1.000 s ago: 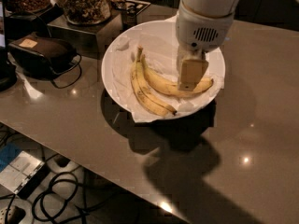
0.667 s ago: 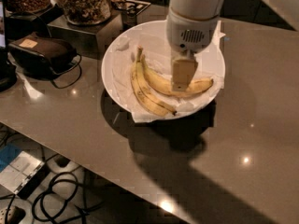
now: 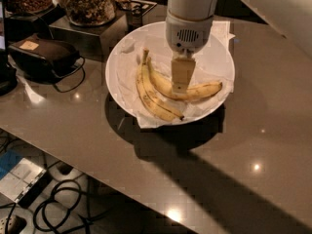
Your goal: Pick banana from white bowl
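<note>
The white bowl [image 3: 122, 67] stands on the grey table, lined with crinkled white paper. Two bananas lie in it, joined at the stem. The thicker, strongly curved banana [image 3: 204, 90] runs from the stem at the left to its dark tip at the right. A slimmer, streaked banana [image 3: 151, 101] lies to its left. My gripper [image 3: 182, 77] hangs from the white arm straight over the middle of the curved banana, its tip at or just above the fruit, hiding that part.
Glass jars of snacks [image 3: 87, 4] stand on a dark box [image 3: 83, 33] behind the bowl's left side. A dark pouch with a cable [image 3: 46, 57] lies at the left. The table's front edge [image 3: 97, 152] runs diagonally, with cables on the floor below.
The gripper has moved left across the bowl and come down closer onto the middle of the curved banana. The bananas and bowl have not moved.
</note>
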Available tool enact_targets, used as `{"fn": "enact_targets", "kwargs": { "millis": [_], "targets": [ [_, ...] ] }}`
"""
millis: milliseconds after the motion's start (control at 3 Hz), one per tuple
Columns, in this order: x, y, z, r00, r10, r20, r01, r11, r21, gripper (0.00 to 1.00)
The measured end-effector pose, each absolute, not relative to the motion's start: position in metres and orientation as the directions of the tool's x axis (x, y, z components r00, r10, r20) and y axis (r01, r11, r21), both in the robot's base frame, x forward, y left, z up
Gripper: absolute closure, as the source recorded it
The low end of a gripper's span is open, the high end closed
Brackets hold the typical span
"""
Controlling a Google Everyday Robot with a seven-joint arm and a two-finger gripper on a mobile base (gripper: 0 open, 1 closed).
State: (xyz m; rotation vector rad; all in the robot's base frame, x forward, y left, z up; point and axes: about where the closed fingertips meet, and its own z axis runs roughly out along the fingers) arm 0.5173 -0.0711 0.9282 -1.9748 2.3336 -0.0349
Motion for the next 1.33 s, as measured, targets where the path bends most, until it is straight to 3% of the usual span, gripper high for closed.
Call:
{"fn": "enact_targets", "kwargs": {
  "millis": [1333],
  "targets": [
    [0.544,-0.082,0.894,-0.255,-0.966,-0.044,-0.967,0.255,0.015,0.51]
  ]
}}
